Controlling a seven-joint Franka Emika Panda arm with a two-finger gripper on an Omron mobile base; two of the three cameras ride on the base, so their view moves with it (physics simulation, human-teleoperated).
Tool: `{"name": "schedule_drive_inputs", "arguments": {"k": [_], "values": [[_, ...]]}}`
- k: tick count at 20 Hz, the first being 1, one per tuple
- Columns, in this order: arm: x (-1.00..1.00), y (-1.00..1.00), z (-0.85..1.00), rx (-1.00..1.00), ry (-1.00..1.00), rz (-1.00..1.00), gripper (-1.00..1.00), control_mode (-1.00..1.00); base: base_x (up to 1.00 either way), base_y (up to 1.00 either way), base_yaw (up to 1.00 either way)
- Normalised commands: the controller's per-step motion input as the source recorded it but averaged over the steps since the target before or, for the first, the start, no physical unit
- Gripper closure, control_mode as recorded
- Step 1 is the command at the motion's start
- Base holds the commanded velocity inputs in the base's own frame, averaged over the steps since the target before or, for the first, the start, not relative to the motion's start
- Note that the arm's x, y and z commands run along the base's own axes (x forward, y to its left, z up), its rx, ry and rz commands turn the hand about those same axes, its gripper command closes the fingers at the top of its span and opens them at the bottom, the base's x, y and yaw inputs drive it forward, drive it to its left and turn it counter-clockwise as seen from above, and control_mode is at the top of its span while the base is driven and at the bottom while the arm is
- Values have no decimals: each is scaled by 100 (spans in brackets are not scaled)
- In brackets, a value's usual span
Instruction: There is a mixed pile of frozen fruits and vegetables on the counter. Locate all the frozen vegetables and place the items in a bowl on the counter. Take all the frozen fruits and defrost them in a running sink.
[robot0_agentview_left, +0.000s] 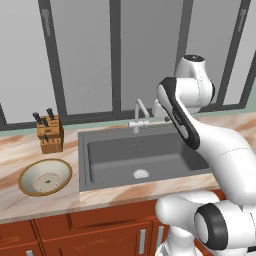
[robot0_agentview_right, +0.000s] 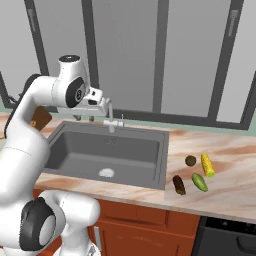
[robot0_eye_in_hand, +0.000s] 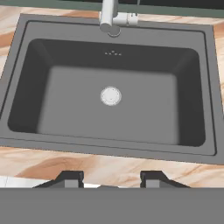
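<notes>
We hold our gripper (robot0_eye_in_hand: 111, 177) high over the sink (robot0_eye_in_hand: 111, 109), close to the faucet (robot0_agentview_right: 113, 121), probably because that is a neutral spot from which we can look down before going for the food. Its fingertips (robot0_eye_in_hand: 70, 178) stand wide apart, with a gap between them, and nothing is between them. The sink is dry and bare, and no water runs from the faucet.

The pile lies on the counter (robot0_agentview_right: 225, 195) to the right of the sink, well apart from us: a yellow corn cob (robot0_agentview_right: 207, 165), a dark brown lump (robot0_agentview_right: 178, 184), a small brown ball (robot0_agentview_right: 190, 160) and a green piece (robot0_agentview_right: 199, 182). The bowl (robot0_agentview_left: 45, 176) waits on the far left of the counter, in front of the knife block (robot0_agentview_left: 49, 134), cream with a tan rim and nothing in it.
</notes>
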Motion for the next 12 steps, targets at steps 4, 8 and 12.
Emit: {"name": "schedule_drive_inputs", "arguments": {"k": [4,8,12], "values": [[-1,-9,-2,0,1,0,-100,-100,0,0,0],[-4,-41,-2,0,0,0,-100,-100,0,0,0],[-28,-58,-1,0,0,0,-100,-100,0,0,0]]}}
